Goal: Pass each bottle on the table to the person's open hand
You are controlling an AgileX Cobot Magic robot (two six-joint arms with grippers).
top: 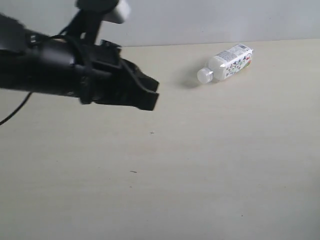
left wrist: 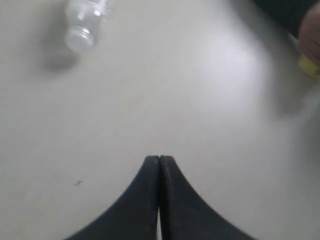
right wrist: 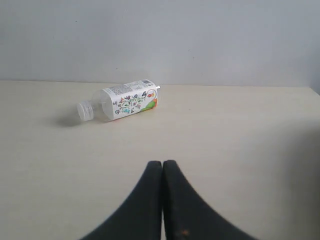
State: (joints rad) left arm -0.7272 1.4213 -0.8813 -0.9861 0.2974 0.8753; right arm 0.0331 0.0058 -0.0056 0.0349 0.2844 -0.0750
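One whitish bottle with a white cap and a printed label lies on its side on the pale table, far from both grippers. It also shows in the left wrist view and the right wrist view. My left gripper hangs above the table at the left, shut and empty. My right gripper is shut and empty too, and is out of the exterior view. A blurred sliver of the person's hand with something yellow against it sits at the edge of the left wrist view.
A plain grey wall runs behind the table's far edge. A black cable hangs from the left arm. A few dark specks mark the tabletop.
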